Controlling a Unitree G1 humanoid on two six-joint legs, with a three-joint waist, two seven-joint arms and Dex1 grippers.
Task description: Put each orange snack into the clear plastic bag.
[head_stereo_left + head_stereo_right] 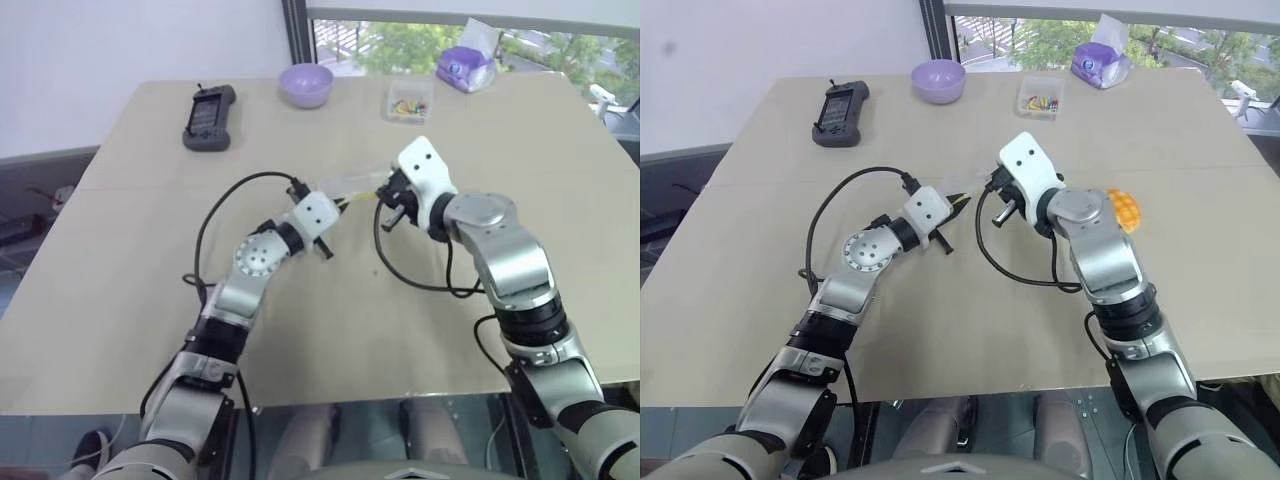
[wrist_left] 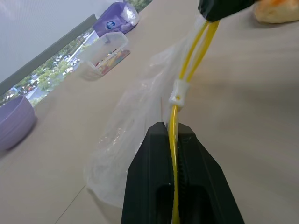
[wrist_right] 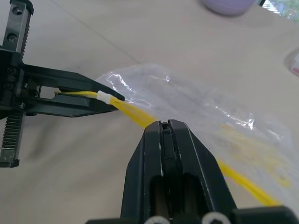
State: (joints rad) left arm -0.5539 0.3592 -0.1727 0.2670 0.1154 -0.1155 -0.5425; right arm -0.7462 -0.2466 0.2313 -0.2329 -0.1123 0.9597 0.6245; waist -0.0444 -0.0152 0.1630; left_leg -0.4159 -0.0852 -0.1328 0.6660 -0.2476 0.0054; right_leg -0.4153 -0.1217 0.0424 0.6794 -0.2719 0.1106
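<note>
The clear plastic bag [image 1: 352, 184] hangs crinkled over the middle of the table, stretched between both grippers by its yellow seal strip [image 2: 175, 116]. My left gripper [image 2: 172, 127] is shut on one end of that strip, close to the white slider. My right gripper [image 3: 165, 124] is shut on the strip a little further along, facing the left gripper [image 3: 112, 98]. One orange snack [image 1: 1124, 209], a round bun with a grid pattern, lies on the table just right of my right forearm, apart from the bag; it also peeks in as the orange snack [image 2: 275, 9] beyond the right gripper.
At the far side of the table stand a purple bowl [image 1: 306, 84], a small clear box of colourful bits [image 1: 410, 100] and a purple tissue packet [image 1: 465, 68]. A black handheld device [image 1: 209, 117] lies at the far left. Black cables loop beside both wrists.
</note>
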